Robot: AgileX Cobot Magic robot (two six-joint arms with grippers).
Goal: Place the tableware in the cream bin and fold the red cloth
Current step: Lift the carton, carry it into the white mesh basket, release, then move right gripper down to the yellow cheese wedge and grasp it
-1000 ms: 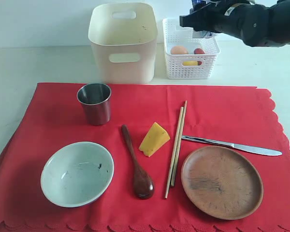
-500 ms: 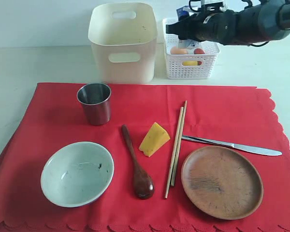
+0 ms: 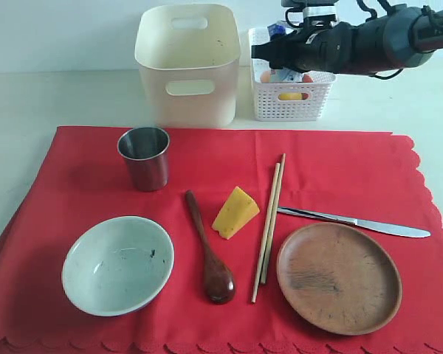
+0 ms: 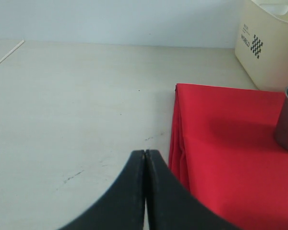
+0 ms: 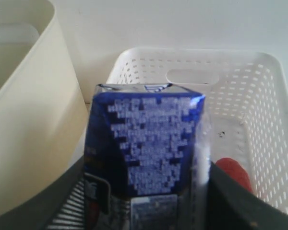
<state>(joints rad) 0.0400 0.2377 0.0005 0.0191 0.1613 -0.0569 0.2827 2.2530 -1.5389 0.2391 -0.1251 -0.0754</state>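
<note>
In the exterior view, no tableware seems to be binned yet. The tall cream plastic bin (image 3: 188,110) stands just beside the right claw (image 3: 269,53) with nothing showing inside. The steel cup (image 3: 144,158), pale green-white bowl (image 3: 118,265), dark wooden spoon (image 3: 207,251), wooden chopsticks (image 3: 269,217), metal table knife (image 3: 354,221) and round brown wooden plate (image 3: 338,279) lie well apart from that claw. They sit on the bright red scalloped cloth (image 3: 340,169), which is spread flat and unfolded, with a yellow cheese wedge (image 3: 235,212) among them. In the left wrist view, the left claw (image 4: 145,155) is pressed closed on nothing, just off the cloth's edge. In the right wrist view, the right claw's jaws stand wide, clasping a blue printed carton (image 5: 146,143) over the white lattice basket (image 5: 240,81).
</note>
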